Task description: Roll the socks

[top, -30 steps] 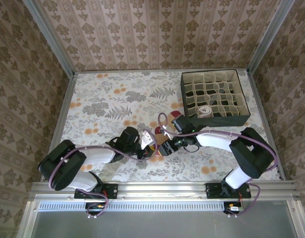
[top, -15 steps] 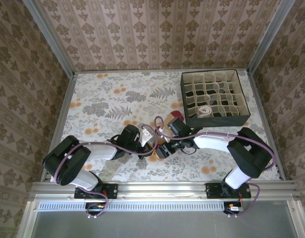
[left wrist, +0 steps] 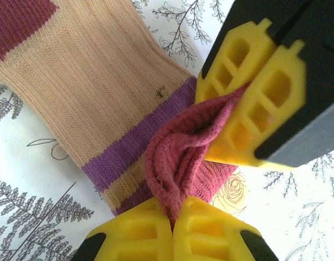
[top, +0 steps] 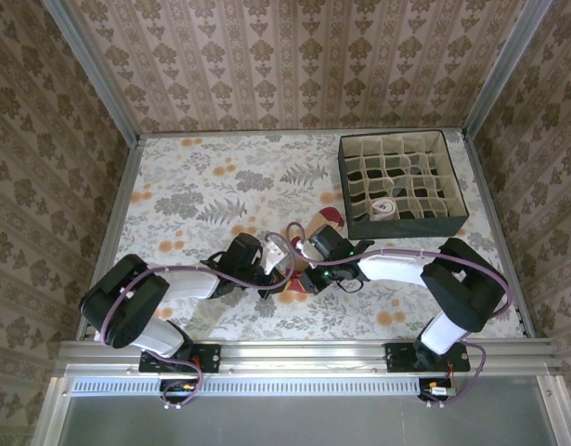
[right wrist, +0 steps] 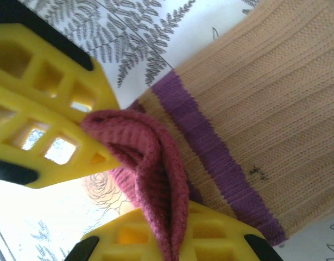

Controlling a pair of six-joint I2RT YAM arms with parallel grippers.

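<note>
White-and-black arms (top: 178,283) — purple cables (top: 393,249), yellow gripper fingers (left wrist: 156,234).

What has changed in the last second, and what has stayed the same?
The right pincer moved down a little and closed on the maroon cuff of the tan sock. The left pincer stayed shut on that cuff; the divided box did not move.

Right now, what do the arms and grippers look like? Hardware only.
The left arm and right arm both have white link shells between bulky black joints, with a mauve cable looped along each. The left gripper and right gripper match: black bodies carrying blocky yellow fingers with rectangular lattice cut-outs.
</note>
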